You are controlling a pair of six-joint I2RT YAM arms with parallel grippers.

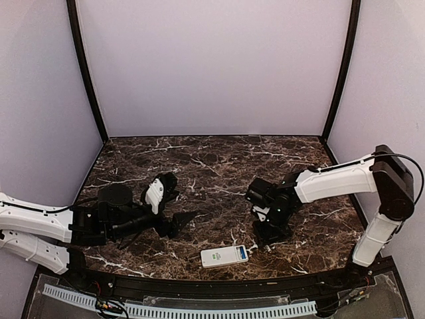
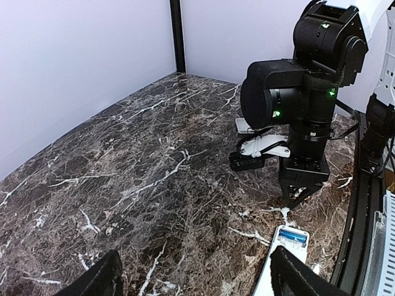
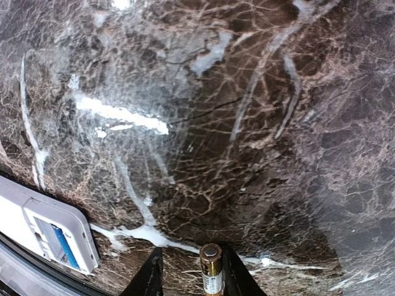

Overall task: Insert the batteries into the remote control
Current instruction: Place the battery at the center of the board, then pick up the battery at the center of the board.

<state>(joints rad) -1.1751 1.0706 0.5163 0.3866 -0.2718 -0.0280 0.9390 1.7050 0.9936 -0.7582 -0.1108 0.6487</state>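
Marble table (image 1: pixel 199 159). L gripper (image 1: pixel 182 199) raised at left, fingers wide, empty. R gripper (image 2: pixel 300 196) points down beside remote control (image 1: pixel 224 256) (near front edge), fingers loosely parted round battery lying flat; blue cell (image 3: pixel 62 243) in remote's bay.

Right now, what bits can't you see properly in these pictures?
Battery: right wrist view, the bottom edge cuts it off, so whether the right hand grips it is unclear.
Remote control: right wrist view, cut by the corner; left wrist view, a finger of the left hand covers part of it.
Blue cells in its slot: top view, too small to count.
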